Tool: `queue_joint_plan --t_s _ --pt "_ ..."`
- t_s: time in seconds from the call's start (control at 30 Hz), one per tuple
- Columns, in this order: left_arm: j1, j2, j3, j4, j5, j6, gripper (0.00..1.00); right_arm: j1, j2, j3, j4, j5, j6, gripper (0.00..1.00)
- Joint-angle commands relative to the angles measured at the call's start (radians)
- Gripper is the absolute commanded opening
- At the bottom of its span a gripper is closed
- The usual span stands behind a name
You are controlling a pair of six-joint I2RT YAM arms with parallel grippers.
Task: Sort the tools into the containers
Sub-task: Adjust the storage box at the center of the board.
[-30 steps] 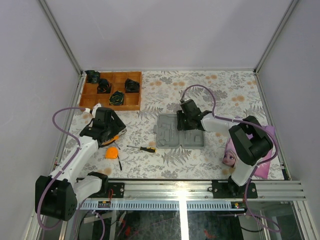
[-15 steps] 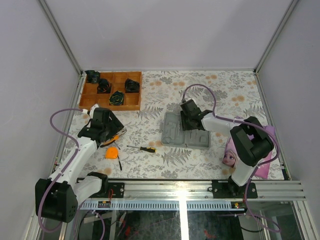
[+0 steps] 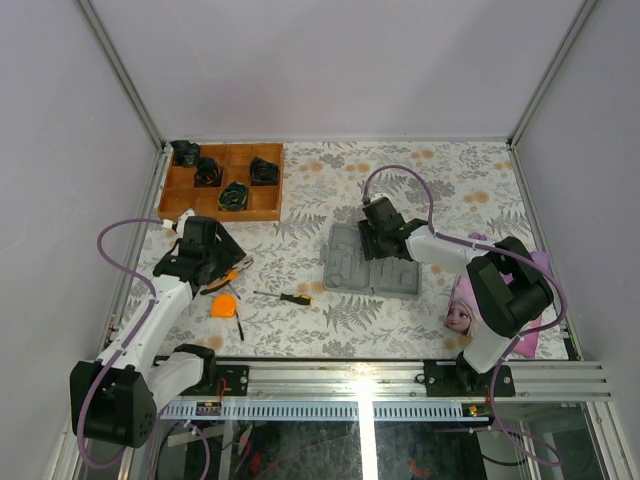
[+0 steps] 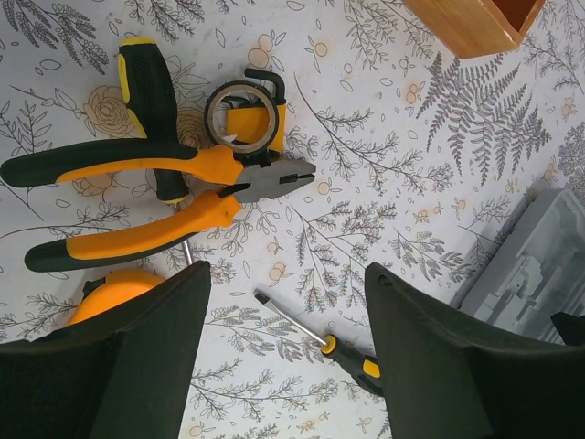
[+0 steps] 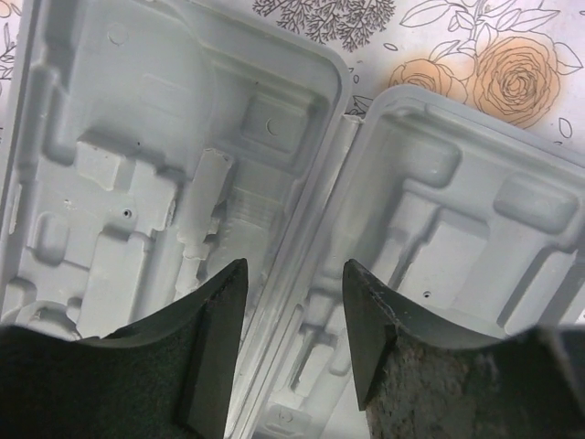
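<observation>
— Two questions. First, the left end effector (image 4: 283,366): how does it stand?

— Spread wide and holding nothing. It hangs over the left side of the table (image 3: 330,190), with the tools below it.

— And the right end effector (image 5: 292,270)?

— Parted a little, one finger on each side of the hinge of the grey case (image 5: 137,137). Whether the pads touch the plastic, I cannot tell.

— How does the case lie?

— Opened flat, right of the table's middle and a bit skewed, with the moulded recesses of both halves facing up.

— Where are the tools?

— All on the table, apart from the case. The pliers (image 4: 201,165) lie with handles splayed across a thick black-and-yellow handle (image 4: 146,82), their nose just beside a small round reel (image 4: 244,114). The orange tape measure (image 3: 224,304) sits just beside the lower plier handle. The slim screwdriver (image 3: 290,297) lies between the pliers and the case, and the thin black key (image 3: 240,325) lies near the tape measure, toward the near edge.

— Anything else?

— A wooden tray (image 3: 215,214) in the far left corner, with black items in its compartments.
</observation>
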Motion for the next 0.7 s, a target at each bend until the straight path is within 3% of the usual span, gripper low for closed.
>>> queue_joint_plan --t_s 0.0,0.2,0.67 --pt "0.014 -0.013 0.009 -0.003 0.001 0.023 0.67 0.004 -0.026 0.033 -0.007 0.052 0.041 0.53" --pt "0.02 -0.015 0.01 -0.007 0.003 0.027 0.68 0.004 0.031 0.055 -0.019 0.034 0.065 0.51" --pt "0.036 -0.025 0.009 -0.008 0.023 0.035 0.67 0.004 0.054 0.082 -0.014 -0.006 -0.039 0.32"
